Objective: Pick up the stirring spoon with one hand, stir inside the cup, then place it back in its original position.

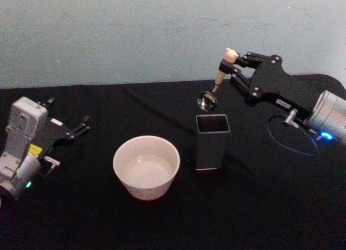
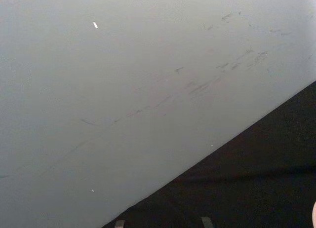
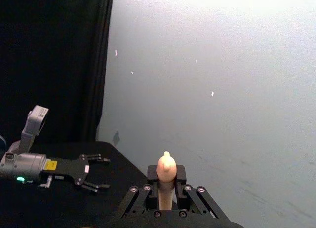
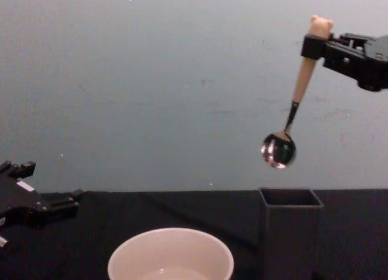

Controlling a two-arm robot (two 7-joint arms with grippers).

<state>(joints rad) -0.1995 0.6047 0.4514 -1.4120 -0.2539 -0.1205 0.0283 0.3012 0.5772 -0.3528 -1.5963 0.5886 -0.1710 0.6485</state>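
The right tool [image 1: 229, 66] grips the stirring spoon [image 1: 218, 79] by its handle, in the air above the dark grey holder [image 1: 212, 142]. The left tool [image 1: 69, 116] sits wide open near the desk's [image 1: 270, 206] left edge.

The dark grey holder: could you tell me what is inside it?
Nothing visible inside the holder, though its dark bottom is hidden; the stirring spoon hangs above in the right end effector.

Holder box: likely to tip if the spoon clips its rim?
Probably tippy: the holder is tall and narrow, standing free on the black cloth. It looks hollow and empty, so likely light. The right gripper holds the spoon above it; left gripper idle, far left.
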